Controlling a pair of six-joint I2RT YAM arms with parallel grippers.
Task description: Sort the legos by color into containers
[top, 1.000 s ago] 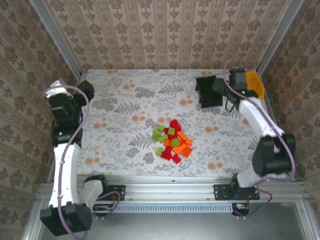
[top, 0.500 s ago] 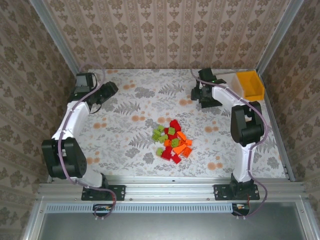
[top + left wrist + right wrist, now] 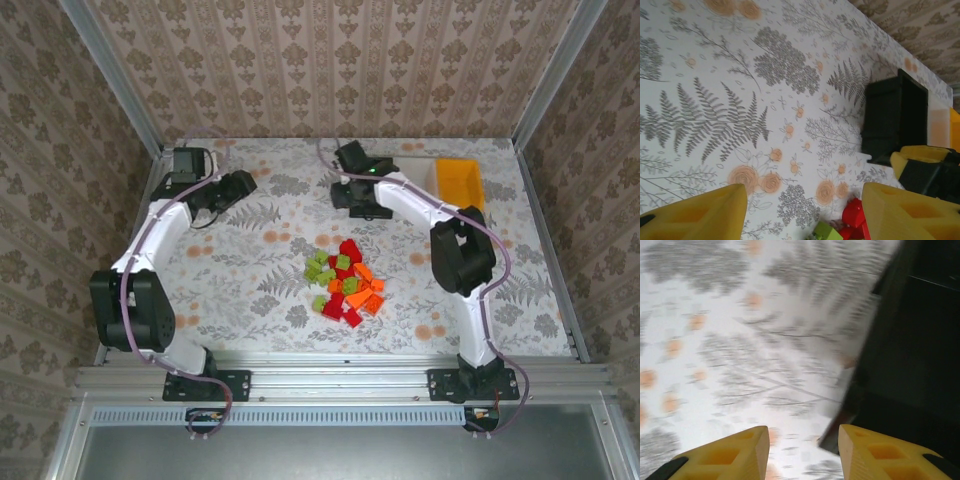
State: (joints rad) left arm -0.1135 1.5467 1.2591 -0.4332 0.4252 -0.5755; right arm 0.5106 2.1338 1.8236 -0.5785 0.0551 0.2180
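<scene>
Patterned wallpaper (image 3: 330, 70) closes the cell on 3 sides, and below it we see a tabletop (image 3: 250, 265) covered in a print of grey ferns and orange flowers. We find the legos (image 3: 345, 282) heaped in 1 loose pile near the middle of the tabletop. Red, orange and lime green bricks lie mixed and touching, apart from the bins and on the side nearer the arm bases. The containers stand in a row toward the far edge, right of centre. The orange bin (image 3: 460, 183) is at the right end, the white bin (image 3: 939, 125) is next to it, and the black bin (image 3: 892, 117) is at the left end. The left tool (image 3: 238, 186) hangs over the far left part of the tabletop, pointing toward the bins. In its wrist view its 2 yellow fingers (image 3: 700, 212) stand well apart with bare printed cloth between them, and nothing is held. A red brick (image 3: 855, 212) and a green brick (image 3: 826, 232) from the pile show at the bottom edge of that view. The right tool (image 3: 354, 192) is at the black bin's end of the row. Its wrist view is blurred, but we can see its 2 fingers parted by a narrower gap. The dark wall of the black bin runs down toward the right-hand finger, and its lower corner shows in that gap. We cannot tell whether that finger touches the wall.
</scene>
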